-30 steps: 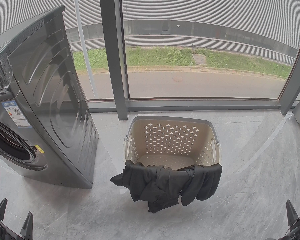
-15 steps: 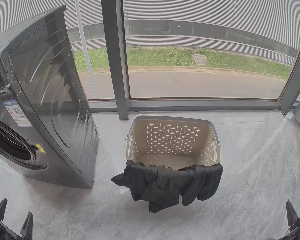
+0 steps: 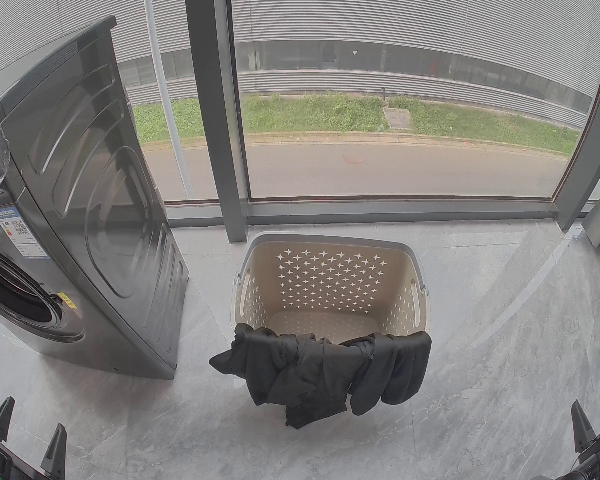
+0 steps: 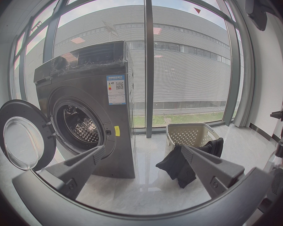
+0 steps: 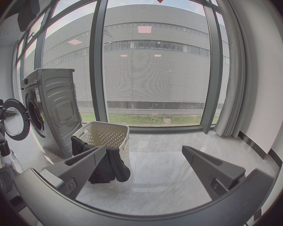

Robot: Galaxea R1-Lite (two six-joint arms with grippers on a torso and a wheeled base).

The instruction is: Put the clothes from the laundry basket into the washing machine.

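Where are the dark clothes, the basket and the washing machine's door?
dark clothes [image 3: 313, 375], head view, fabric over the near rim.
laundry basket [image 3: 330, 281], head view, its perforated far wall.
washing machine door [image 4: 23, 142], left wrist view, its glass pane.

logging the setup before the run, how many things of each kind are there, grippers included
dark grey front-loading washing machine, door open: 1
cream perforated plastic laundry basket: 1
black clothes bundle draped over the basket's near rim: 1 (separate pieces cannot be told)
left gripper and right gripper, both with fingers open: 2
total: 5
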